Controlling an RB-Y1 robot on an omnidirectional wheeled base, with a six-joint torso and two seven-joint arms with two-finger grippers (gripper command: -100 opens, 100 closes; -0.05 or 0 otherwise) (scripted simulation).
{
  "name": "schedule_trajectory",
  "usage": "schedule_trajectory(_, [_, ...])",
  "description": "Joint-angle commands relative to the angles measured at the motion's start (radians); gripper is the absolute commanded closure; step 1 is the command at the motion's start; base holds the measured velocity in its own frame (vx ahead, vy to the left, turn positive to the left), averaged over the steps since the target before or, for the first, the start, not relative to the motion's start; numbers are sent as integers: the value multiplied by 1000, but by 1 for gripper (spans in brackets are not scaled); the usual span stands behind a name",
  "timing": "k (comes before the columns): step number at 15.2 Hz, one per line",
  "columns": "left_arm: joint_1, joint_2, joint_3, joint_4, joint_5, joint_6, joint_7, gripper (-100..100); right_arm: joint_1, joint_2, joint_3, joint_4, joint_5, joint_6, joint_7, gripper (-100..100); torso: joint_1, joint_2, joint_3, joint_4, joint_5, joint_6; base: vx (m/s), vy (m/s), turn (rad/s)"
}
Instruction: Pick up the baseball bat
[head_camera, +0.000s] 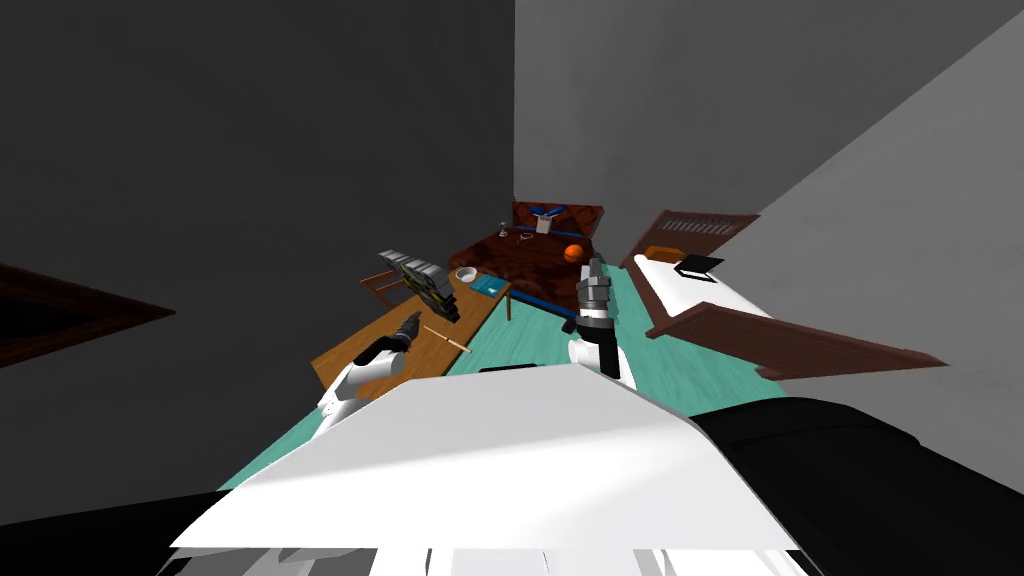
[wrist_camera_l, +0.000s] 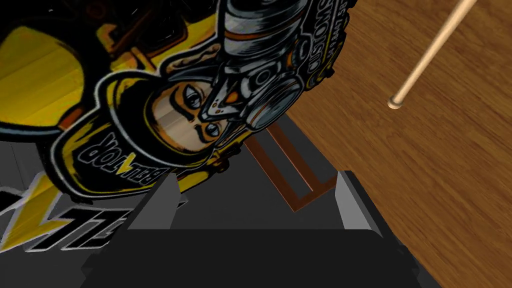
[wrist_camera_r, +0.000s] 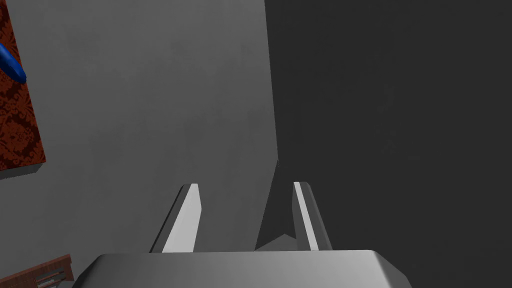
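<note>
Left gripper (wrist_camera_l: 256, 176): fingers apart, empty, over the wooden table's (wrist_camera_l: 450, 175) edge by a yellow-and-black printed object (wrist_camera_l: 150, 115). Baseball bat (wrist_camera_l: 430, 52) lies flat on the table (near, untouched). Right gripper (wrist_camera_r: 246, 185) raised, fingers apart.

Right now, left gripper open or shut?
Open. Left gripper fingers stand wide apart, gripping nothing; the baseball bat lies on the wooden table, untouched.

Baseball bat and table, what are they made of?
The baseball bat looks like pale, smooth wood: plain tan, rounded knob, but no grain shows, so that's a guess. The table looks like brown wood, with streaky grain lines.
</note>
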Motion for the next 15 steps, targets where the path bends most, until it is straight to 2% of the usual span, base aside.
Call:
schedule_trajectory(1, [-17,7,14,50,32,50,-44,-100,0,0,0,0,0,0,0,0,0,0,0,0,0,0,17,19,-272])
schedule_trajectory(3, [-17,7,14,66,32,76,-44,-100,0,0,0,0,0,0,0,0,0,0,0,0,0,0,17,25,-131])
schedule_trajectory(4, [-29,16,24,110,58,101,-74,-100,0,0,0,0,0,0,0,0,0,0,0,0,0,-1,14,19,-169])
schedule_trajectory(6, [-29,16,24,110,58,126,-74,-100,0,0,0,0,0,0,0,0,0,0,0,0,0,0,13,20,-134])
schedule_trajectory(7, [-41,24,34,153,85,157,-104,-100,0,0,0,0,0,0,0,0,0,0,0,0,0,-1,13,15,-148])
schedule_trajectory(8, [-41,24,34,154,85,176,-104,-100,0,0,0,0,0,0,0,0,0,0,0,0,0,0,14,18,-197])
schedule_trajectory(9, [-52,32,44,190,111,199,-133,-100,0,0,0,0,0,0,0,0,0,0,0,0,0,0,13,26,-255])
schedule_trajectory(11, [-52,32,44,198,111,225,-133,-100,0,0,0,0,0,0,0,0,0,0,0,0,0,0,14,28,-132])
schedule_trajectory(12, [-63,38,54,240,136,252,-161,-100,0,0,0,0,0,0,0,0,0,0,0,0,0,-1,15,21,-147])
schedule_trajectory(14, [-63,38,54,240,136,273,-161,-100,0,0,0,0,0,0,0,0,0,0,0,0,0,0,9,21,-122])
schedule_trajectory(15, [-74,44,64,281,161,313,-189,-100,0,0,0,0,0,0,0,0,0,0,0,0,0,-1,9,18,-170])
